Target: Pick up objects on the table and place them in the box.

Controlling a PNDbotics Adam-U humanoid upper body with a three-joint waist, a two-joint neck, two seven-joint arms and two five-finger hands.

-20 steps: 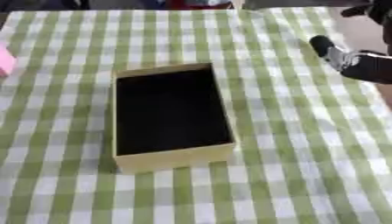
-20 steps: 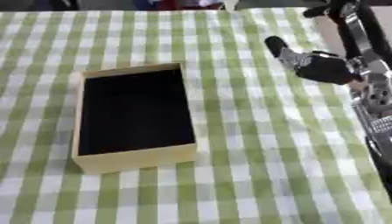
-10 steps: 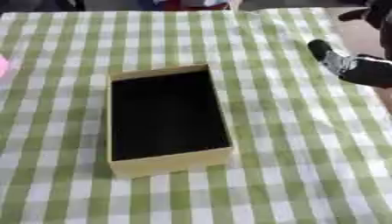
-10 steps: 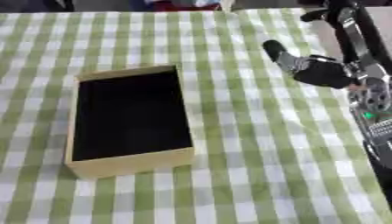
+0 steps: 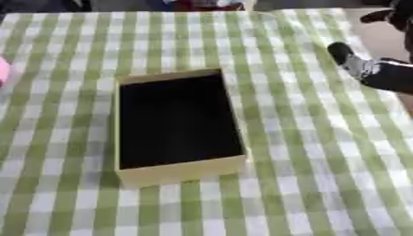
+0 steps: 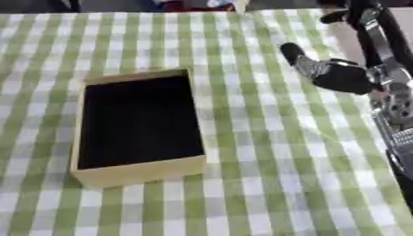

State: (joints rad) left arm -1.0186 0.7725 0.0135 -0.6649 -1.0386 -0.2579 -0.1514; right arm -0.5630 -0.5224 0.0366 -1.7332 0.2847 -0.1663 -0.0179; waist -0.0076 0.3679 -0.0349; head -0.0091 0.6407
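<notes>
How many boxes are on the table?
1: the open tan box lies left of centre on the checked cloth, its dark inside looking empty.

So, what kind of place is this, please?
Probably an indoor table set up for a sorting exercise: a green-and-white checked tablecloth, one open cardboard box with a dark inside, and the robot's right hand above the cloth.

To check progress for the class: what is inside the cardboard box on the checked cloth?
The box shows only a dark, bare interior; nothing lies in it. Its near wall hides a thin strip of floor. The right hand is off to its right.
</notes>
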